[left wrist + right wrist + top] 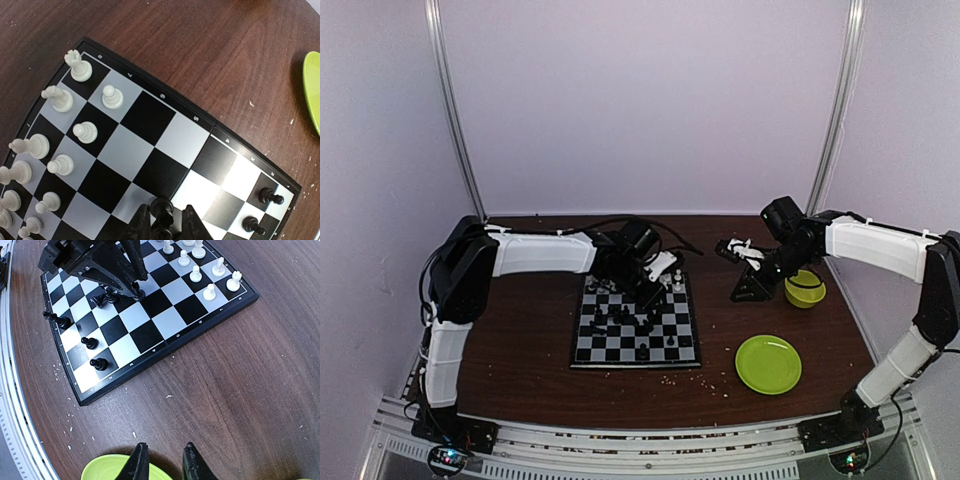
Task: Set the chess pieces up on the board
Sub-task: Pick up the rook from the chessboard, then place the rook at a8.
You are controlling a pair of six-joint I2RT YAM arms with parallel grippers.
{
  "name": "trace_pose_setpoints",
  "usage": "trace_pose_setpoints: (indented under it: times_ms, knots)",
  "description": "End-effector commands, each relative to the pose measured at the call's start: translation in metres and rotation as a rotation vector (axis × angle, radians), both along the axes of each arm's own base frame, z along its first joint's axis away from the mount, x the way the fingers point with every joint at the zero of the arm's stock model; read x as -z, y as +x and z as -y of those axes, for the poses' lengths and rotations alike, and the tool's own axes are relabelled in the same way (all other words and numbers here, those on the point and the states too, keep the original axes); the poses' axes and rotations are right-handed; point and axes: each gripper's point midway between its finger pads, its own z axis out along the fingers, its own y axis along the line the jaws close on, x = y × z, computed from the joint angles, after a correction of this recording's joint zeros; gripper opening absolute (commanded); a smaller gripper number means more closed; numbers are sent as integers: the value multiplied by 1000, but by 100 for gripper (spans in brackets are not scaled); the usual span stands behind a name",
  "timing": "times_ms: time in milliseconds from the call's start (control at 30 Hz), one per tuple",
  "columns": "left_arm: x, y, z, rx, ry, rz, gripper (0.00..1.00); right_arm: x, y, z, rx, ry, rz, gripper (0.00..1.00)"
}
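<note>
The board (635, 366) lies at mid-table, also seen in the left wrist view (161, 94) and the right wrist view (200, 327). White chess pieces (80, 67) line its far end. Black pawns (270, 196) stand at the near end, and more black pieces (92, 343) are spread over the near half. My left gripper (650, 295) (164, 222) hangs low over the board's middle. A black piece (162, 212) stands between its fingers, with a thin gap showing on one side. My right gripper (740, 295) (164, 460) hovers right of the board, open and holding nothing.
A green plate (767, 363) (115, 467) lies on the table just under my right gripper. A green bowl (805, 288) sits at the far right. Pale crumbs (705, 378) dot the brown tabletop near the board's front corner.
</note>
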Motion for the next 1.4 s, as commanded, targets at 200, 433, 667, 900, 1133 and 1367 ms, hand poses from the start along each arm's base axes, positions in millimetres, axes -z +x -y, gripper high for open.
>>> trace_pose_setpoints:
  times_ms: [200, 433, 667, 900, 1133, 1367]
  knots:
    - [7, 4, 5, 17, 5, -3, 18, -7, 4, -2, -7, 13, 10, 24]
    - [7, 3, 6, 21, 2, -7, 9, -7, 4, -1, -6, 11, 9, 24]
    - [-37, 3, 11, 21, -66, 62, 4, -7, 4, 0, -3, 8, 12, 24]
    - [-90, -17, 20, 56, -172, 119, 3, 0, 14, 8, 41, -46, 28, 23]
    - [-89, -69, 25, 191, -221, 65, 3, 0, 18, 11, 61, -56, 36, 23]
    - [-71, -107, 35, 294, -239, 11, 4, 2, 17, 10, 60, -56, 26, 23]
